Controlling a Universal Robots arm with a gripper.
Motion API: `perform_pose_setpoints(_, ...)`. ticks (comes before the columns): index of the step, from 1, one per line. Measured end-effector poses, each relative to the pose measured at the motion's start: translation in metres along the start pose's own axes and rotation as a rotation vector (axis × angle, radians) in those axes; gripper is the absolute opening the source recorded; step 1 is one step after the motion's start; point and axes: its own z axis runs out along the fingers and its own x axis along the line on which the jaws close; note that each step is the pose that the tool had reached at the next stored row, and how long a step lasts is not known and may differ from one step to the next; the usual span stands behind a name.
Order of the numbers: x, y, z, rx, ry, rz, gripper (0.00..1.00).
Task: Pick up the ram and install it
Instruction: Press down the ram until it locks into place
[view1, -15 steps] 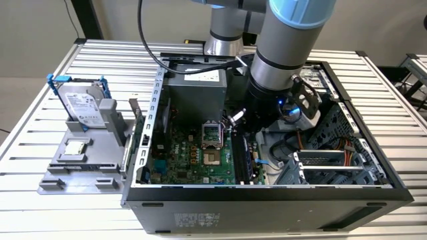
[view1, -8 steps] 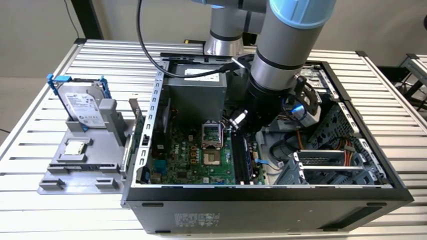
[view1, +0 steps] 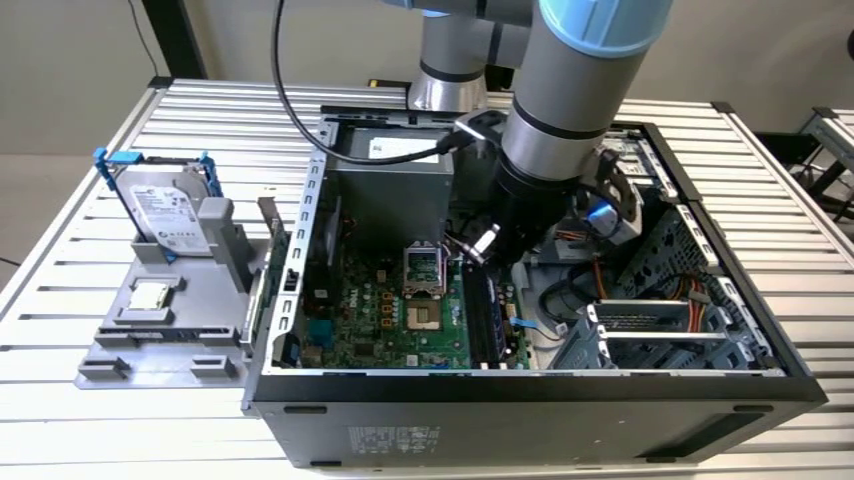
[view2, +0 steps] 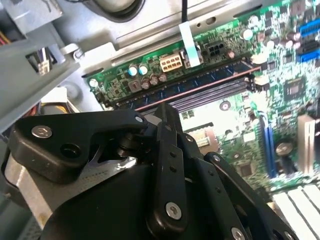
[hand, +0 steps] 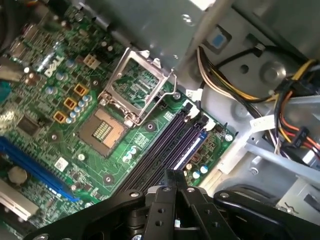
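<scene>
Reaching down into the open computer case with the end effector, near the middle of the motherboard. Hovering just over the bank of memory slots, close beside the open processor socket. Keeping both black fingers pressed together in both wrist views, closed and gripping nothing that can be seen. Pointing the closed tips down at the slots from just above; contact with the slots not readable.

Seeing the ram in the second wrist view as a long dark strip with bluish marks, apparently lying in the slot nearest the board edge, beside the white connector. Not managing to tell whether it is fully seated. Noting a blue latch at one slot end in the first wrist view.

Resting on the slatted metal surface, the case taking the middle of the exterior view. Sitting well apart at the exterior view's left, a grey fixture carrying a silver hard drive upright in a blue bracket, and a small square processor chip lying flat below it.
</scene>
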Motion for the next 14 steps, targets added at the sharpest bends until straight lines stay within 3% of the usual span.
perform_pose_setpoints(9,-0.0027,-0.0021,-0.0001,0.0005,0.0030,-0.110,0.00)
perform_pose_setpoints(14,-0.0027,-0.0022,-0.0001,0.0006,0.0051,-0.194,0.00)
